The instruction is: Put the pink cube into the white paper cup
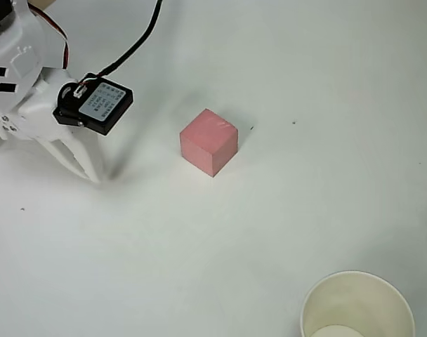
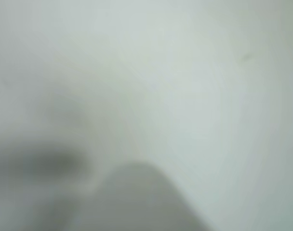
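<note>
The pink cube (image 1: pixel 208 142) sits on the white table near the middle of the overhead view, untouched. At the bottom right stands the white paper cup (image 1: pixel 357 307), upright, its mouth open and partly cut off by the frame edge. My gripper (image 1: pixel 94 175) is at the left, well left of the cube, its white fingers converging to one tip close to the table, shut with nothing between them. The wrist view is badly blurred: a grey finger (image 2: pixel 141 202) shows at the bottom over the pale table.
A black servo block (image 1: pixel 95 104) with a black cable (image 1: pixel 140 38) rides on the white arm at the top left. Bare white table (image 1: pixel 270 232) lies between the cube and the cup.
</note>
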